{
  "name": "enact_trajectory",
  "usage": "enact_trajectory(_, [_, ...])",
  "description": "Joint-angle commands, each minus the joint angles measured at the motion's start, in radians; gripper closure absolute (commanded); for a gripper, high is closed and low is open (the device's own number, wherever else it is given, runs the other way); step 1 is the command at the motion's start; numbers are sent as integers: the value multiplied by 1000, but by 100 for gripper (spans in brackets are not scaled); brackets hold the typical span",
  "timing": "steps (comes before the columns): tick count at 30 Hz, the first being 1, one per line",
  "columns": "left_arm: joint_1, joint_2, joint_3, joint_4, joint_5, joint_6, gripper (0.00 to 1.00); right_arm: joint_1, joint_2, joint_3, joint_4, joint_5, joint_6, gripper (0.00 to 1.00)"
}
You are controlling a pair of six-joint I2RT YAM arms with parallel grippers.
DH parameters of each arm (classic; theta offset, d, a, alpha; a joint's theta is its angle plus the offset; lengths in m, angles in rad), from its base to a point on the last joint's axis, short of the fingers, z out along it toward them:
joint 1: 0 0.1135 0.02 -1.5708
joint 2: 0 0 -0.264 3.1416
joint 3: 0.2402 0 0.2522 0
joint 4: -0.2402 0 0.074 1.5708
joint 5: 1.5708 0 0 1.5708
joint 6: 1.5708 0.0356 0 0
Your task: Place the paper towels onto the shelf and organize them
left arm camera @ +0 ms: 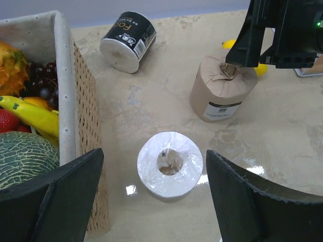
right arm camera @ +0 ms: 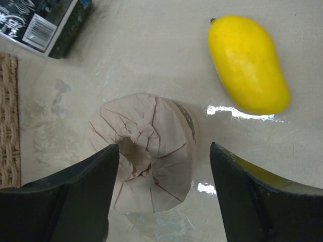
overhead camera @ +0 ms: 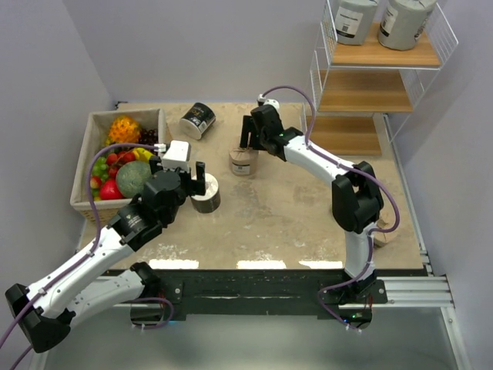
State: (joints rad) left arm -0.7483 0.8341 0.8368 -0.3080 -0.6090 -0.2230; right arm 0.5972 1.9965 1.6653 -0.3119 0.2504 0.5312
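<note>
Shelf [overhead camera: 362, 92] first: two grey rolls [overhead camera: 358, 19] stand on its top board, the lower boards free. Four wait on the worktop [overhead camera: 293, 223]. Right pincer [overhead camera: 248, 142], jaws apart, straddles the upright tan roll [right arm camera: 146, 151], mango [right arm camera: 247, 63] near. Left pincer [overhead camera: 192, 179] hangs wide over the white-topped roll [left arm camera: 170, 164], fruit box [left arm camera: 63, 75] crowding alongside.

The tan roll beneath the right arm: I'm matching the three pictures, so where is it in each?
Top external: tan roll stands mid-table.
Left wrist: upper right, standing upright.
Right wrist: centre, seen from above, between the open jaws.
Shared landmark: the black roll lying on its side, up-left of it in every view.
</note>
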Motion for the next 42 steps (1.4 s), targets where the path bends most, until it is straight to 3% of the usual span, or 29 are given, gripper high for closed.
enact_trajectory(1, [-5, 7, 4, 38, -32, 5, 12, -2, 2, 25, -1, 41, -39, 24])
enact_trajectory(14, [-5, 14, 4, 40, -29, 8, 12, 0, 1, -70, 17, 24, -17, 31])
enact_trajectory(19, [-3, 10, 2, 41, -29, 7, 12, -2, -50, -154, 23, 18, 9, 44])
enact_trajectory(25, [-3, 7, 2, 41, -25, 5, 12, -4, -226, -418, 80, -6, 84, 45])
enact_trajectory(30, [-3, 8, 2, 43, -17, 4, 12, 0, -485, -659, 96, -11, 127, 34])
enact_trajectory(36, [-3, 13, 4, 41, -18, 5, 12, 0, -611, -633, -61, -36, 78, 32])
enact_trajectory(42, [-3, 14, -1, 38, -32, 2, 12, -4, -527, -524, -58, -31, -28, 32])
